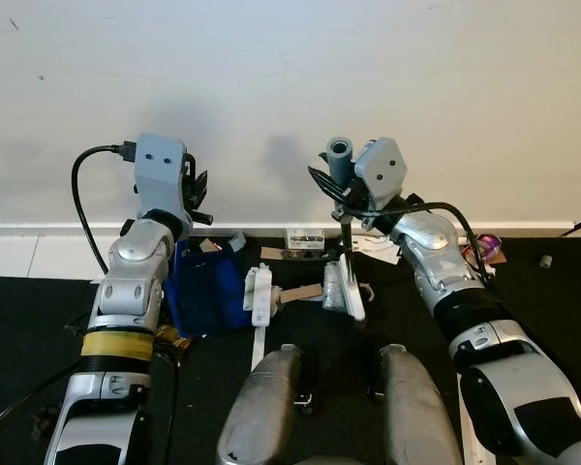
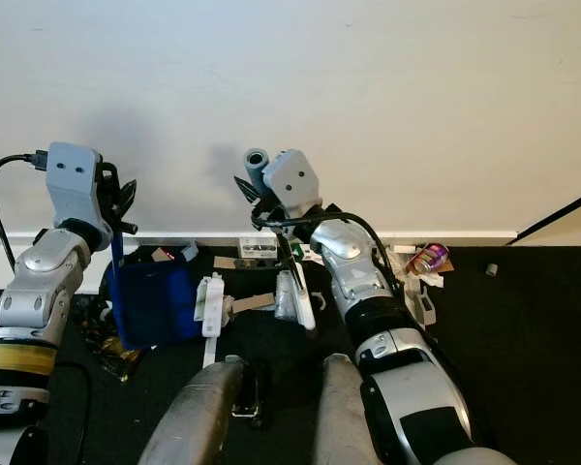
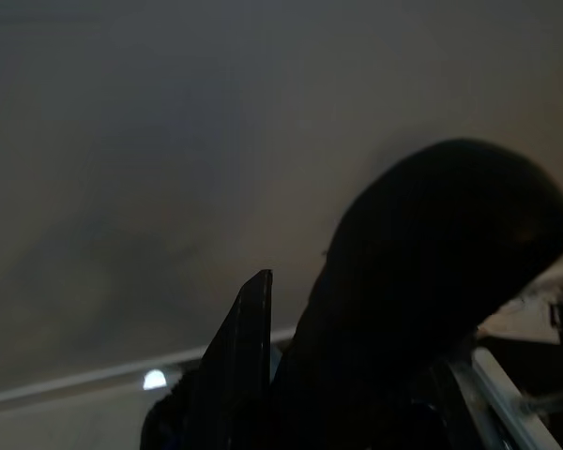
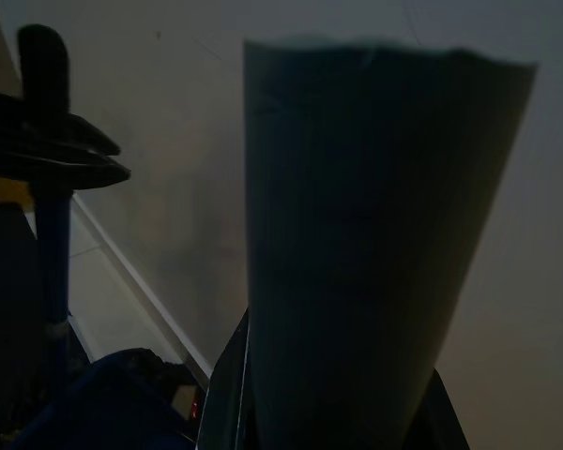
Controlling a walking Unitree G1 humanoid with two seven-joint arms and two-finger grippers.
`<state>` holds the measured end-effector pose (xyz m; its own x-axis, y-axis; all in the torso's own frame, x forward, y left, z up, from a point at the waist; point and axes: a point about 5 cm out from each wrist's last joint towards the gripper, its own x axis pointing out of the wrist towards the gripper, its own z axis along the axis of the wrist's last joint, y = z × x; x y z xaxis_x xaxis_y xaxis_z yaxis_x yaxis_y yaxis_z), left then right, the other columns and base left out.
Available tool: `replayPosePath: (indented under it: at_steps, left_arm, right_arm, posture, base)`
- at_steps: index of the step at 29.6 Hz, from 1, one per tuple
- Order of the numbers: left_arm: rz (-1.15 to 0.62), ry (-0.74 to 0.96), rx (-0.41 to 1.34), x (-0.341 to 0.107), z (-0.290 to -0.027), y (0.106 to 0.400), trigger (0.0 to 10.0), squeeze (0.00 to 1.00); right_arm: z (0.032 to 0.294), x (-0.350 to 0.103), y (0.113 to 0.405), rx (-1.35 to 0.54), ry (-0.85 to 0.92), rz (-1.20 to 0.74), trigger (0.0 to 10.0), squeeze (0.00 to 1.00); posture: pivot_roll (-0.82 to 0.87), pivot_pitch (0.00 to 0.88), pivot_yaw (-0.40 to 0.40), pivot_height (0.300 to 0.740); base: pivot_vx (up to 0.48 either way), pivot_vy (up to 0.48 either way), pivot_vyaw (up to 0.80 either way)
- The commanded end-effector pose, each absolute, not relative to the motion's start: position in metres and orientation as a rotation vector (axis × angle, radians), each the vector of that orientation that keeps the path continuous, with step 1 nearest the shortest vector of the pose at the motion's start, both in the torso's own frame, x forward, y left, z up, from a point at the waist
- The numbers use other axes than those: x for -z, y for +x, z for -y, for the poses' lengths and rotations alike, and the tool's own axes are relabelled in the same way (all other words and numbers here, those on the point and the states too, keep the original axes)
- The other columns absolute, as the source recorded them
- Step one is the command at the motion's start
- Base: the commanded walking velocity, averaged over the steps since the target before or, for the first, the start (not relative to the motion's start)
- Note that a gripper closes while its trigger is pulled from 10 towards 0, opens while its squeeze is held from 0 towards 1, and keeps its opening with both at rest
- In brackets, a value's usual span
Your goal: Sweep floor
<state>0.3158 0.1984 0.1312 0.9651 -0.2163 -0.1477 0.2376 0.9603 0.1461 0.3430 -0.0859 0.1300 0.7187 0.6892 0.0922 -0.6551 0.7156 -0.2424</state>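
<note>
Left gripper (image 2: 119, 205): raised before the white wall (image 1: 290, 87), fingers closed around the thin blue handle of the blue dustpan (image 2: 155, 300).
Dustpan: it hangs low, just above the black floor (image 1: 39, 329).
Right gripper (image 1: 331, 184): raised near the wall, fingers closed around the grey broom handle (image 1: 340, 150).
Broom head (image 1: 344, 289): white, down on the floor near the baseboard.
Litter (image 2: 429, 260): paper scraps and wrappers lie along the baseboard.

White wall (image 1: 271, 77) behind. Black floor (image 1: 562, 300) below. Shiny pink wrapper (image 2: 431, 258) and small grey cap (image 2: 491, 269) near the wall.
</note>
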Motion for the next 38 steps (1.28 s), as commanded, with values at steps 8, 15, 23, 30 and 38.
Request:
replayPosePath:
  at_steps: [8, 15, 23, 30, 38]
  left_arm:
    - [-0.100, -0.014, 0.368, -0.142, -0.188, 0.309, 10.0, 0.00]
    - [-0.127, -0.024, 0.418, -0.139, -0.180, 0.302, 10.0, 0.00]
    - [-0.140, 0.038, 0.410, -0.127, -0.171, 0.305, 10.0, 0.00]
    - [-0.114, 0.198, 0.399, -0.123, -0.184, 0.308, 10.0, 0.00]
    - [-0.102, 0.309, 0.342, -0.111, -0.186, 0.317, 10.0, 0.00]
  right_arm:
    - [0.086, -0.130, 0.342, -0.738, -0.197, 0.193, 10.0, 0.00]
    - [0.086, -0.130, 0.343, -0.735, -0.202, 0.193, 10.0, 0.00]
    - [0.089, -0.131, 0.344, -0.735, -0.213, 0.194, 10.0, 0.00]
    - [0.102, -0.132, 0.343, -0.733, -0.239, 0.194, 10.0, 0.00]
    - [0.120, -0.135, 0.338, -0.809, -0.313, 0.175, 10.0, 0.00]
  posture:
    - [0.01, 0.217, 0.073, 0.740]
    - [0.01, 0.213, 0.065, 0.740]
    - [0.00, 0.216, 0.063, 0.740]
    - [0.00, 0.221, 0.067, 0.740]
    - [-0.01, 0.231, 0.070, 0.740]
  base:
    - [0.000, 0.000, 0.00]
    - [0.000, 0.000, 0.00]
    - [0.000, 0.000, 0.00]
    - [0.000, 0.000, 0.00]
    - [0.000, 0.000, 0.00]
